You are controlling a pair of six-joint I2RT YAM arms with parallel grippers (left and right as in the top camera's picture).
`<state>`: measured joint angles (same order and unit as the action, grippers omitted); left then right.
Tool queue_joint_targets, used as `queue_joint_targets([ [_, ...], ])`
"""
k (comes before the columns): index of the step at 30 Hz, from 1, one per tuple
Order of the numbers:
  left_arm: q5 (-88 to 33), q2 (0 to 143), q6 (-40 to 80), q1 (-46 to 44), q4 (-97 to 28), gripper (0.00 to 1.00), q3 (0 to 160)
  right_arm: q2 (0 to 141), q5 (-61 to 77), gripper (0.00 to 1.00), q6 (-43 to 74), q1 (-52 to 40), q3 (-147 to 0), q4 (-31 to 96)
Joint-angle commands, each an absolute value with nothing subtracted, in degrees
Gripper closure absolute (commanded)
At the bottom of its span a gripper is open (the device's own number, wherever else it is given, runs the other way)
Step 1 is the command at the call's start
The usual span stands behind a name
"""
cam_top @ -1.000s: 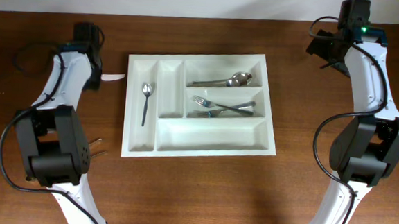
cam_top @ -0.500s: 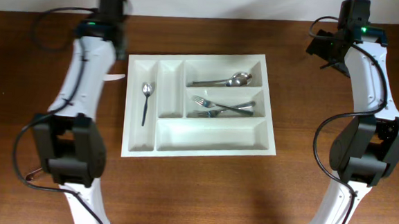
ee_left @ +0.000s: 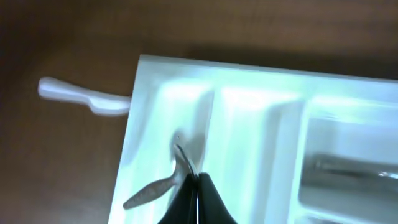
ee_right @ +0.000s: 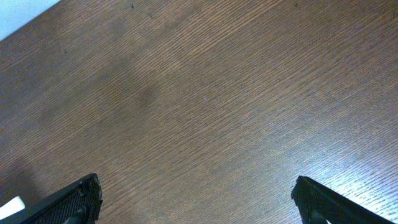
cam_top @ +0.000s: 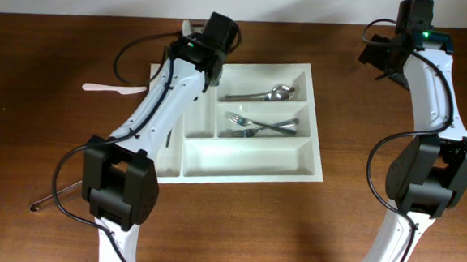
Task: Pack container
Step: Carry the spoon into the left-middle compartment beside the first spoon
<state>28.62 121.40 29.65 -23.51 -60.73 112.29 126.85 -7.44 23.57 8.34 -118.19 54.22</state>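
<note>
Roughly, the packing looks partway done. The cutlery tray (cam_top: 248,159) lies mid-tabletop (cam_top: 236,229), with spoons (cam_top: 272,92) in its upper long compartment and forks (cam_top: 258,126) in the middle one; the lower long compartment is bare. The left hand (ee_left: 198,194) is closed above the tray's far-left corner, over the narrow compartments. A blurred metal utensil (ee_left: 152,191) shows at its tips, but I cannot tell whether it is pinched or lying in the compartment. The right hand (ee_right: 196,193) hangs wide open and empty over bare wood, well apart from the tray. Left to pack, I judge: a white plastic utensil (cam_top: 104,88) just left of the tray, and perhaps a thin item (cam_top: 55,196) near the left arm's base.
</note>
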Motion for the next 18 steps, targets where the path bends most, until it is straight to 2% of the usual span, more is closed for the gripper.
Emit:
queue_joint_targets([
  [1, 31.53, 121.27, 42.92, -22.44, -64.14, 0.98, 113.3, 127.79, -7.55, 0.01, 23.66, 8.36, -119.11, 54.22],
  [6, 30.22, 121.27, 55.68, -21.47, -69.38, 0.98, 113.3, 127.79, -7.55, 0.01, 23.66, 8.36, -119.11, 54.22],
  [18, 24.84, 125.03, 61.08, -21.65, -69.49, 0.98, 113.14, 127.79, -7.55, 0.01, 23.66, 8.36, -119.11, 54.22],
])
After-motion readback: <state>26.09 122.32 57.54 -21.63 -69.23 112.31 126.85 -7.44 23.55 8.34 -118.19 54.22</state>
